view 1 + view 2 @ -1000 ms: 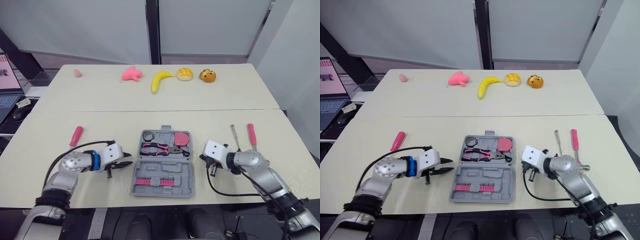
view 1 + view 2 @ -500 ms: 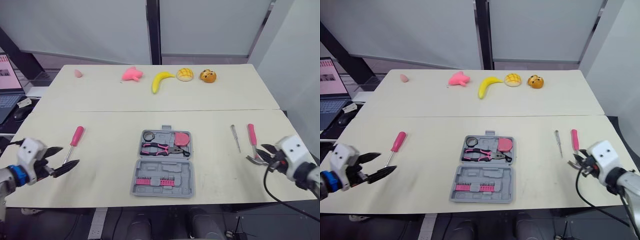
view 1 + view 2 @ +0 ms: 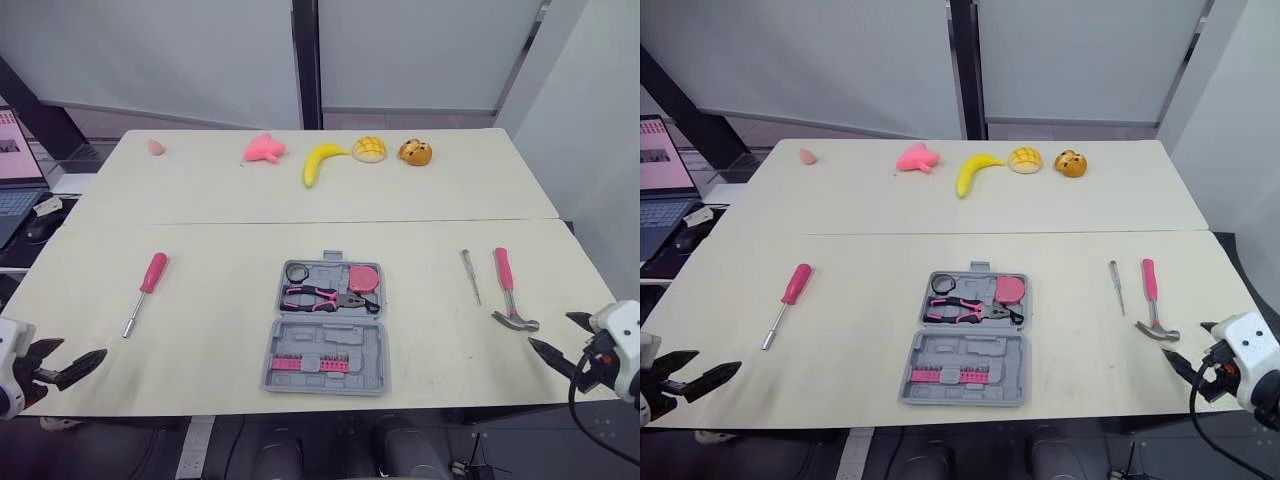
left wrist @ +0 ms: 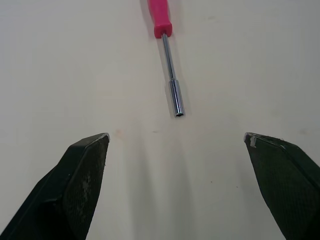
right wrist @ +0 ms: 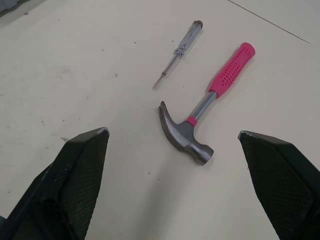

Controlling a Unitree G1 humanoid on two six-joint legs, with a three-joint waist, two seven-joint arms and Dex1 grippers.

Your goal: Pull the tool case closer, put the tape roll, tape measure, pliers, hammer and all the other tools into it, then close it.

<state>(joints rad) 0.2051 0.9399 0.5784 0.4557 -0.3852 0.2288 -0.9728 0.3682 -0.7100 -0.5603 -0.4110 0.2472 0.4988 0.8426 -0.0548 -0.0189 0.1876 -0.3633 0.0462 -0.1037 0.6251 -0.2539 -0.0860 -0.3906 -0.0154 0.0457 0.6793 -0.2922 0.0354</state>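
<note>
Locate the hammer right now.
In the head views the hammer lies on the right side of the table, beside the small clear screwdriver, head toward the robot, just ahead of the open right gripper.

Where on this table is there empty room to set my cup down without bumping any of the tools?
Two wide bare stretches flank the tool case: one toward the pink-handled driver, one toward the slim screwdriver and hammer. The band between the case and the banana is bare too. Crowded: the far edge, where toys line up.
</note>
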